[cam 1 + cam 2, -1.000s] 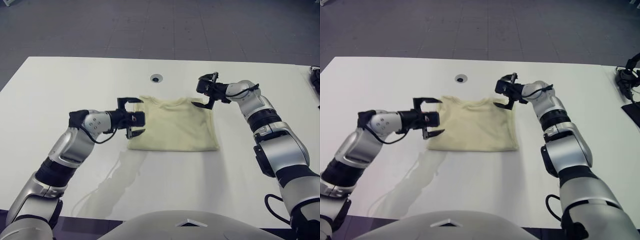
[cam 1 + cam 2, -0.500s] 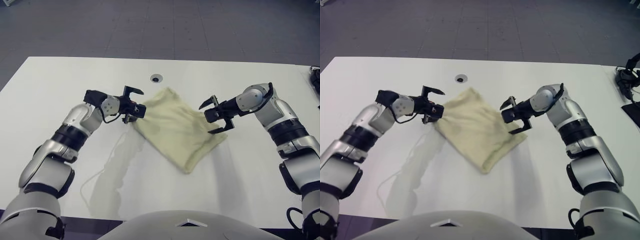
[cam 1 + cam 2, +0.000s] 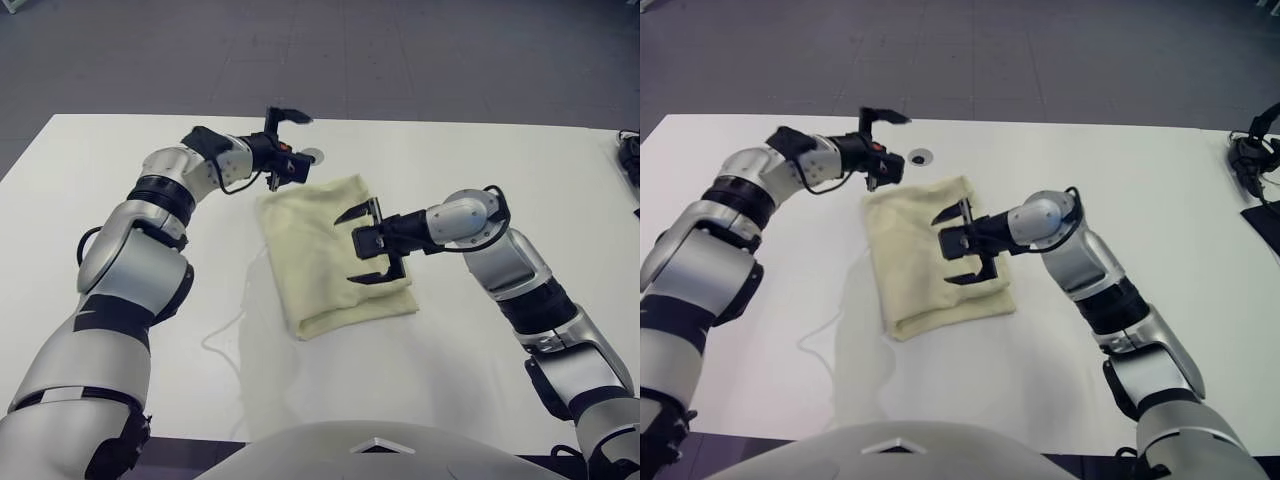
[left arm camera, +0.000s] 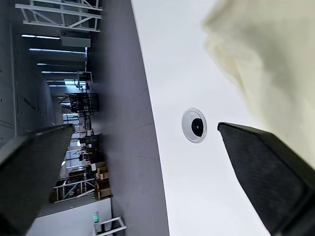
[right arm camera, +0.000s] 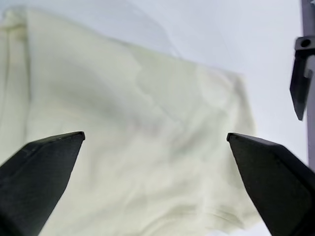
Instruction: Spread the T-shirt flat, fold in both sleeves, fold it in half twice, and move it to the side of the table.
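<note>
So | shirt (image 3: 305, 255) folded, I judge | left tool (image 3: 288, 150) wide at far corner | right tool (image 3: 347, 250) wide above | next: grip, slide sideways

Setting: a robotics lab or industrial test hall

The work surface was a plain white table (image 3: 500, 380) with a round cable port (image 3: 921, 156) set into it, standing on a grey tiled floor (image 3: 400, 50). Beyond the table, the room opened into a large hall with metal racks (image 4: 59, 12), long strip lights (image 4: 49, 50), cardboard boxes (image 4: 101, 174) and a small green lit sign (image 4: 95, 216). Black cables (image 3: 1252, 150) lay at the table's right edge.
</note>
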Robot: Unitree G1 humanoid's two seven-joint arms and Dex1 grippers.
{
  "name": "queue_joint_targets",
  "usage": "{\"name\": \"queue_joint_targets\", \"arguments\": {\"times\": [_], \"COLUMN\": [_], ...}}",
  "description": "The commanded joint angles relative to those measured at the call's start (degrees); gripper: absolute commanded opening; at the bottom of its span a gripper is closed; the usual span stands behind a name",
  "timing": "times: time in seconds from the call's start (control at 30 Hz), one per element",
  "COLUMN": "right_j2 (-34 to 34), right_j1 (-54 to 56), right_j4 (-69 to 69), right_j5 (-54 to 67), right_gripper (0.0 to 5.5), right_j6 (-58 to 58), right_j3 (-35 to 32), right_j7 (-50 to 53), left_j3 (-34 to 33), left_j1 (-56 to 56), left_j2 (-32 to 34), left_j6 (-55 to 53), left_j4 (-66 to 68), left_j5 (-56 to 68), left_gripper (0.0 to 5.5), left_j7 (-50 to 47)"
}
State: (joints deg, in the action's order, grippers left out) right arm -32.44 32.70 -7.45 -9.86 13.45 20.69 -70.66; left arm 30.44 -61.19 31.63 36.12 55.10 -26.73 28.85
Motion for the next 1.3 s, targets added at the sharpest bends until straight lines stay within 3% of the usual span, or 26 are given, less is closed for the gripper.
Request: {"name": "queue_joint_targets", "arguments": {"times": [0.03,0.13,0.2,0.47,0.7,0.9,1.3], "right_j2": [-13.75,-17.48,-17.46,-17.31,-17.97,-19.86,-22.6], "right_j1": [-15.7,-24.89,-27.25,-30.27,-29.76,-27.95,-26.04], "right_j4": [-13.9,-20.39,-22.44,-24.03,-25.36,-24.9,-23.57], "right_j5": [8.99,11.22,11.77,10.46,11.51,13.81,15.99], "right_gripper": [5.39,5.39,5.39,5.39,5.39,5.39,5.4], "right_j6": [10.27,13.87,15.62,16.49,17.55,17.81,15.59], "right_j3": [-14.71,-19.96,-21.68,-23.87,-23.12,-21.68,-18.49], "right_j7": [-5.47,-7.42,-6.57,-2.71,-0.86,1.08,2.07], "left_j3": [-10.89,-11.07,-10.48,-14.1,-8.7,2.62,8.11], "left_j1": [38.43,51.0,57.07,72.42,76.02,72.4,68.39], "left_j2": [32.2,45.14,50.2,51.93,43.26,32.17,21.16], "left_j6": [-35.6,-41.63,-42.39,-47.51,-59.58,-68.31,-72.85], "left_j4": [-66.53,-84.81,-91.64,-104.07,-108.82,-109.04,-103.53], "left_j5": [48.83,64.21,67.28,62.63,40.79,20.5,7.31], "left_gripper": [5.4,5.4,5.4,5.4,5.4,5.4,3.33], "left_j7": [25.53,20.35,17.35,10.62,1.56,-1.94,2.57]}}
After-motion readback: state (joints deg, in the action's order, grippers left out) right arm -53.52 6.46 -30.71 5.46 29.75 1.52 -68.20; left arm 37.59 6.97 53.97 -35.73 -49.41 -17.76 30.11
